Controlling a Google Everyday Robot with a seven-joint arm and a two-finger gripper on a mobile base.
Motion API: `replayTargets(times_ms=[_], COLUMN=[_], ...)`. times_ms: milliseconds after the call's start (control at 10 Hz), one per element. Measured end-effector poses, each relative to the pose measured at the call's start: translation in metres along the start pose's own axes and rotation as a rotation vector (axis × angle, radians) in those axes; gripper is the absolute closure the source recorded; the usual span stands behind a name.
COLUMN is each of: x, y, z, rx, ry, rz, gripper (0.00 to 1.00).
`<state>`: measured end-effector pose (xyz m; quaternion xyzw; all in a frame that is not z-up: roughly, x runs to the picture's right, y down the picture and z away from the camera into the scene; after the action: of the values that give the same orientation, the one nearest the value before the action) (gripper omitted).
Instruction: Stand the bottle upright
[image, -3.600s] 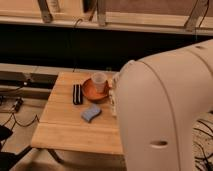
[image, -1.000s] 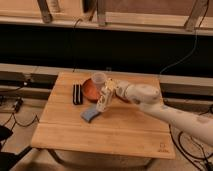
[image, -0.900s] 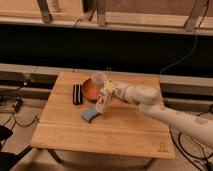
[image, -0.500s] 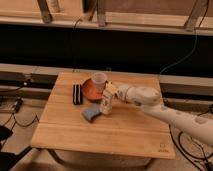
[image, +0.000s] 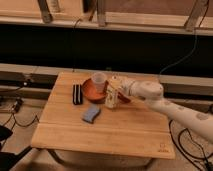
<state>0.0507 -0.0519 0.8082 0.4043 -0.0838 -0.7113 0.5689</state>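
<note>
We find the bottle (image: 111, 98) near the middle of the wooden bench (image: 100, 135), just to the right of the blue sponge (image: 90, 113) and at the front right edge of the orange-red plate (image: 88, 91). It stands close to vertical, with its base at or just above the bench surface; we cannot tell whether the base is fully seated. The claw (image: 114, 88) reaches in from the right at the end of the white arm (image: 165, 102) and sits against the upper part of the bottle, apparently closed around it, so we judge that the bottle is held and not free-standing. The translucent cup (image: 99, 81) stands on the plate behind and to the left of the bottle, close to it but not clearly touching. A dark rectangular object (image: 77, 94) lies on the left part of the bench, well apart from the working area. We assess the task as mostly complete: the bottle is already oriented upright. What is left, in our judgement, is to confirm that the base rests flat on the bench, to release the grip, and to withdraw the arm without tipping the bottle. The main risk we foresee is the slim bottle toppling on release, or being nudged into the nearby plate or cup as the claw retreats.
</note>
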Motion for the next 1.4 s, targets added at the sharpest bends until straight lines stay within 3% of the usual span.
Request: replayTargets(times_ms=[300, 400, 1100, 1400], x=[-0.0045, -0.0051, -0.0051, -0.0051], y=[0.0040, 0.0038, 0.0034, 0.0033], z=[0.0013, 0.0016, 0.0017, 0.0016], rx=[0.030, 0.030, 0.030, 0.031], ry=[-0.008, -0.009, -0.009, -0.009], rz=[-0.020, -0.020, -0.020, -0.019], gripper=[0.99, 0.94, 0.25, 0.20])
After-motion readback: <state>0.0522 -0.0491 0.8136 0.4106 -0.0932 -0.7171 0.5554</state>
